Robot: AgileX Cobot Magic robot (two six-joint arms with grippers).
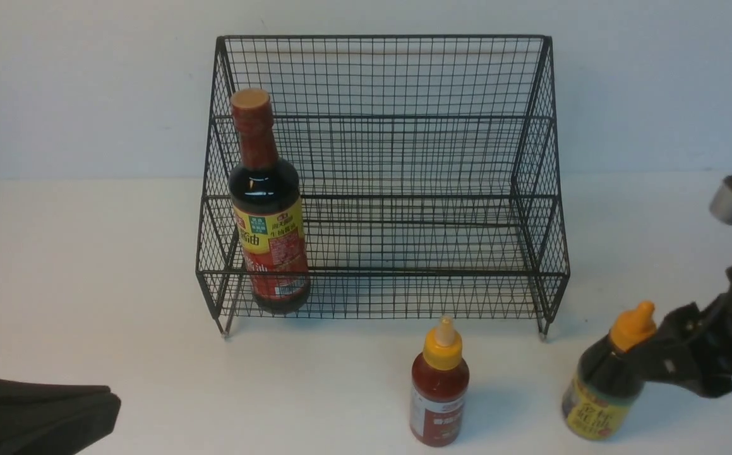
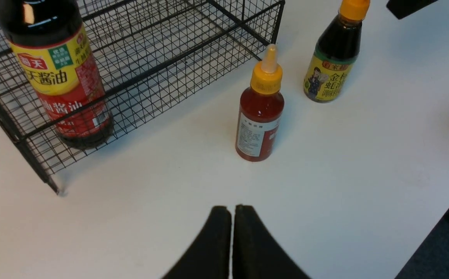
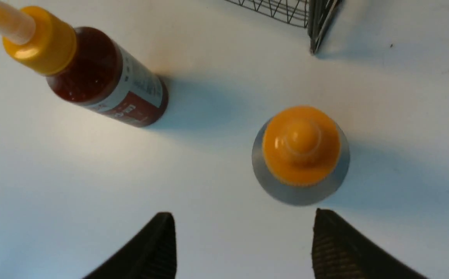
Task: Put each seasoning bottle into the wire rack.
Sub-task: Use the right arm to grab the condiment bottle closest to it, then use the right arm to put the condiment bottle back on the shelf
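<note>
Wire rack [image 1: 378,273]: black mesh, sloped sides, standing on small feet at the far side of the worktop [image 1: 119,253], in front of a pale wall [image 1: 88,82].

Tall dark bottle [image 1: 271,215]: inside the rack, at its left end, upright. Red neck, yellow-and-red label; a horizontal wire of the rack's front crosses the lower label. Neck reaches above the middle bars.

Small red bottle [image 1: 439,385]: upright on the worktop, on the near side of the rack, right of the rack's middle. Yellow cap with pale nozzle; white and red label. Not touching the rack.

Squat dark bottle [image 1: 606,379]: on the worktop, right of the small red bottle and well apart from it, nearer than the rack's right foot. Orange cap, yellow label. Stands upright in the left wrist view.

Left pincer [image 2: 233,209]: tips together, nothing between them. Located at the near left, over the worktop, apart from all bottles.

Right pincer [image 3: 243,221]: tips apart, gap empty. Located at the right, near the squat dark bottle; in the front view it overlaps that bottle's cap and shoulder. The right wrist view shows the orange cap beyond the tips, not between them. Contact with the bottle cannot be determined.

Count: one bottle in the rack, two on the worktop.
</note>
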